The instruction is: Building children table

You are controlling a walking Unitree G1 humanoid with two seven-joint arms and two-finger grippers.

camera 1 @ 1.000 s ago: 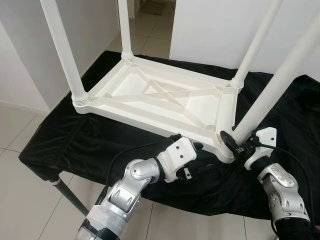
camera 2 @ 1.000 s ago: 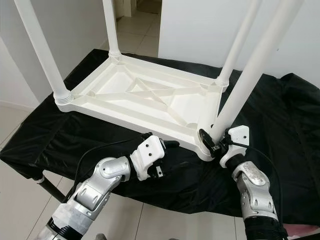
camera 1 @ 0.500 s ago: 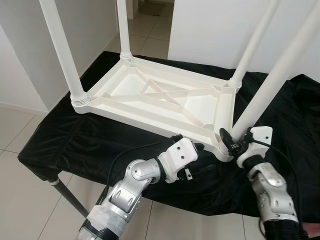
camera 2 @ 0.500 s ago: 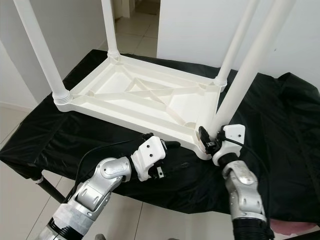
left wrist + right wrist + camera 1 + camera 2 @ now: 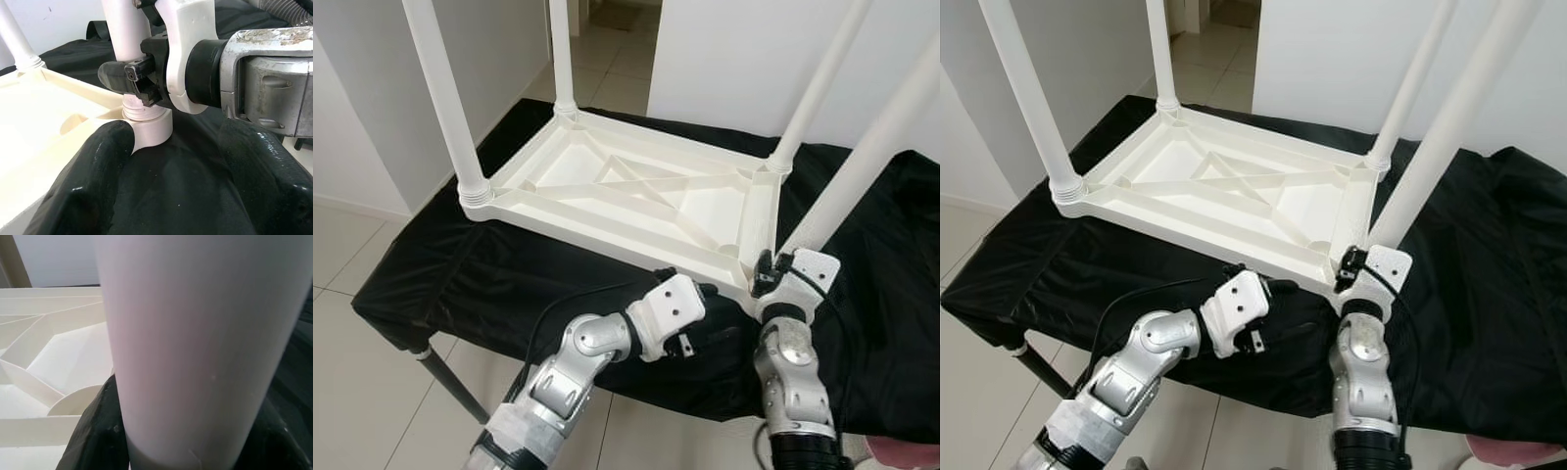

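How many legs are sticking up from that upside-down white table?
4. One leg at the near left corner, one at the far left, one at the far right, and one at the near right, gripped at its base by the right gripper.

The upturned table [image 5: 636, 196] is being viewed downward from the head by both eye cameras; the leg [image 5: 195, 347] clasped by the right gripper [image 5: 132, 78] is being framed closely by both wrist cameras.

Bright even daylight, soft shadows, sharp head views, wrist views blurred up close, mild sheen on black cloth [image 5: 460, 284]
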